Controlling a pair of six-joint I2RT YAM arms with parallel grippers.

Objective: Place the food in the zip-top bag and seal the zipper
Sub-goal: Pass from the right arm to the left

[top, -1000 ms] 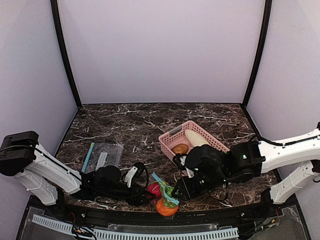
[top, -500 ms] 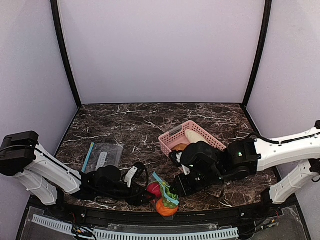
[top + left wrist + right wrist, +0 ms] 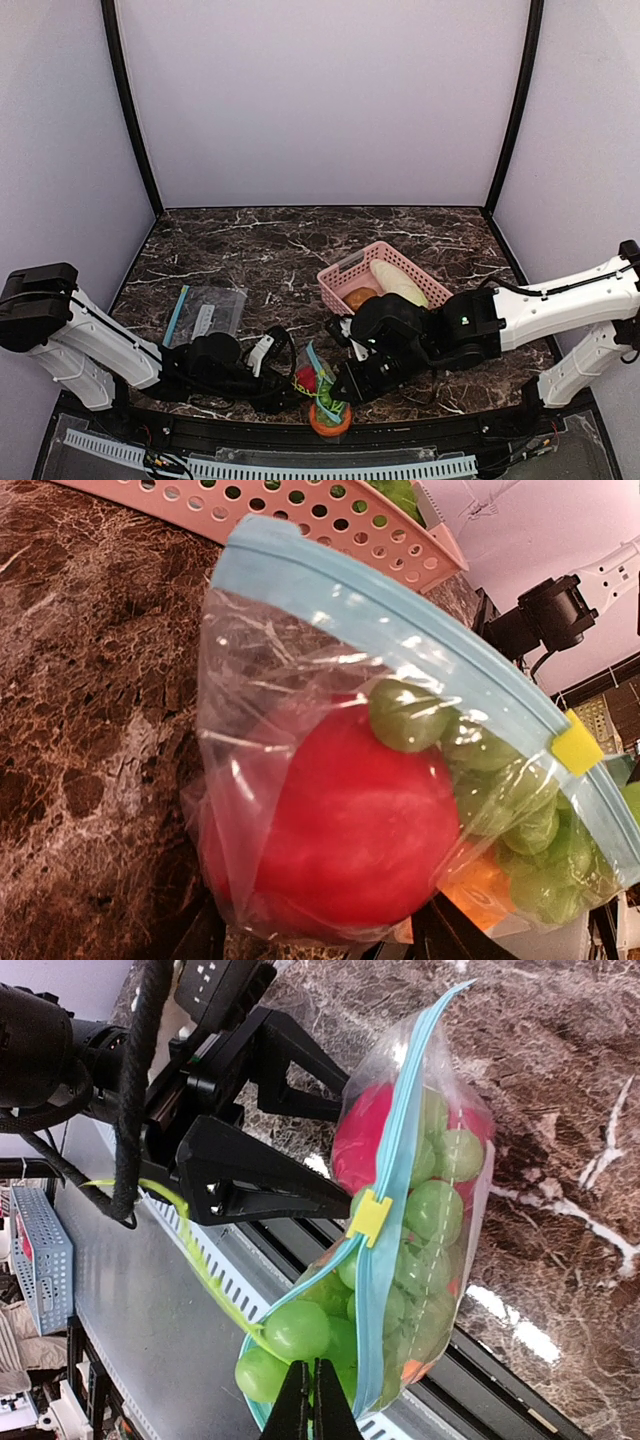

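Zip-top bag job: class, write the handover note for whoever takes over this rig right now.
Left gripper: fingers straddle the red-fruit end of the zip-top bag, apparently holding it at the front edge of the table.
Right gripper: shut, pinching the open end of the zipper.
Done: red fruit, grapes and orange fruit are inside; zipper closed as far as the yellow slider, midway.
Left: run the slider to the end; grapes bulge at the open part.

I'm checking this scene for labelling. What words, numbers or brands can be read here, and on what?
No text here can be read.
Spare bag, white label: print too small to read.
Grey crate, red-and-white tag: blurred.
Black arm housing, white marks: too small to read.
The zip-top bag and yellow slider: no print visible.
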